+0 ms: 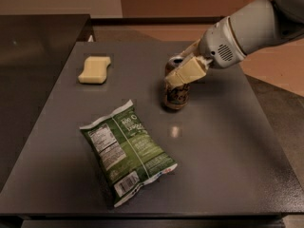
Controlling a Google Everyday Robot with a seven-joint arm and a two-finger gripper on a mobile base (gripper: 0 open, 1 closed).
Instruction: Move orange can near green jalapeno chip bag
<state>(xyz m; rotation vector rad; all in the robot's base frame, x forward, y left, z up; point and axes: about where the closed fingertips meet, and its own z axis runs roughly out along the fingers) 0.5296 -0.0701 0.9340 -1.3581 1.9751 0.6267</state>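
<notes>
The orange can point(177, 93), brownish with dark markings, stands upright near the middle of the dark grey table point(228, 141). Its base is at or just above the surface. My gripper point(179, 66) comes in from the upper right and is shut on the can's top, with one cream finger point(186, 72) across its front. The green jalapeno chip bag point(127, 151) lies flat to the front left of the can, with a short gap of bare table between them. Its nutrition panel and barcode face up.
A pale yellow sponge point(94, 69) lies at the table's back left. A darker counter point(33, 56) adjoins the table on the left. The table's right edge drops off to the floor point(285, 103).
</notes>
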